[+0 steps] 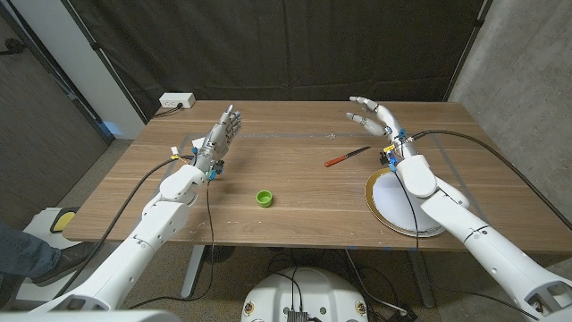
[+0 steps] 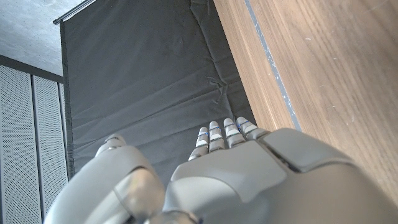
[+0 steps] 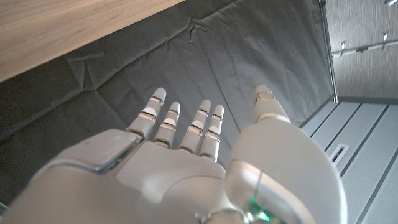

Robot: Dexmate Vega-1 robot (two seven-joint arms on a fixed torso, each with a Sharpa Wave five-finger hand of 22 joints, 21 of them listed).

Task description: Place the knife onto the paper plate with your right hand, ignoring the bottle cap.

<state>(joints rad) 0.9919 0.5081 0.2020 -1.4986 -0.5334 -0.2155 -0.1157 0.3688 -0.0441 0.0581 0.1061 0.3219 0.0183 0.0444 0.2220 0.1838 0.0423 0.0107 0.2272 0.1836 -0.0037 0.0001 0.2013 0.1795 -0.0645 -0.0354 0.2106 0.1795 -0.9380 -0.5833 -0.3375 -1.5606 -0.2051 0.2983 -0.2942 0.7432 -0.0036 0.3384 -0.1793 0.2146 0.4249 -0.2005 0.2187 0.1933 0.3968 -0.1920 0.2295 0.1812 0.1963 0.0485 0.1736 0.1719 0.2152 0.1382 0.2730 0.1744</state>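
Red-handled knife point(image 1: 347, 156) lies near, apart from right fingers point(image 1: 364, 117).

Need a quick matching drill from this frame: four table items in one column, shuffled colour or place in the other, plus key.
Things:
1. knife
2. bottle cap
3. paper plate
4. power strip

Descriptions:
A. green, near the table's middle
B. white box at the far left corner
C. red handle, between the two hands
D. white with a gold rim, partly under the right arm

Pairs: 1-C, 2-A, 3-D, 4-B
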